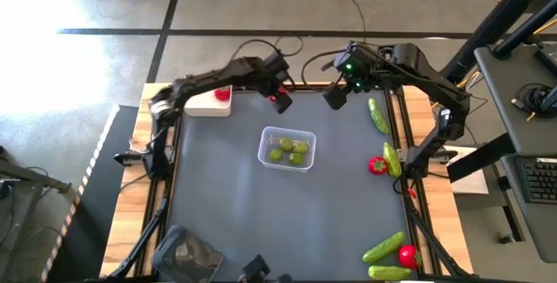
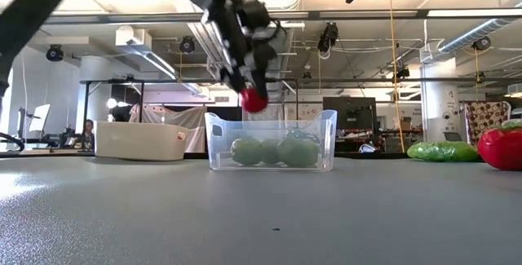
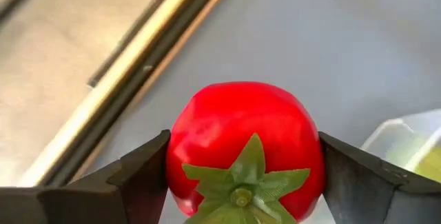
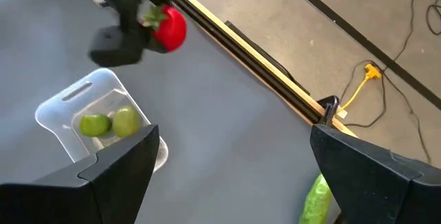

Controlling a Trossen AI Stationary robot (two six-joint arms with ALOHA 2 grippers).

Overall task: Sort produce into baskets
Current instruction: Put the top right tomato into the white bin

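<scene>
While the left hand (image 1: 279,101) hangs above the far part of the grey table (image 1: 226,196), its two fingers are closed on a red tomato (image 1: 282,103), clear of the surface. The left wrist view shows that grip best: the tomato (image 3: 244,148) fills the gap between both dark fingers (image 3: 145,172), green top facing the camera. From overhead the fruit is only a small red spot under the hand. The low view adds height: the tomato (image 2: 253,99) hangs above the rim of the clear basket (image 2: 272,141), towards its left end in that picture.

The clear basket (image 1: 264,151) sits near the table's middle with round yellow-green fruits (image 1: 288,150) inside; the low view shows them (image 2: 247,151) resting on its floor. The white basket (image 1: 207,105) stands at the far left corner with another tomato (image 1: 223,94) in it, which the low view does not show, since its opaque wall (image 2: 139,141) hides the contents.

The right hand (image 1: 336,95) hovers high at the far edge with fingers spread wide and nothing between them; its wrist view looks down past them onto the left hand (image 4: 141,18) and tomato (image 4: 167,27).

Along the right side lie cucumbers (image 1: 378,116) and a red fruit (image 1: 377,166), with more cucumbers (image 1: 383,247) and a tomato (image 1: 406,253) near the front corner. A dark basket (image 1: 184,254) lies at the front left.
</scene>
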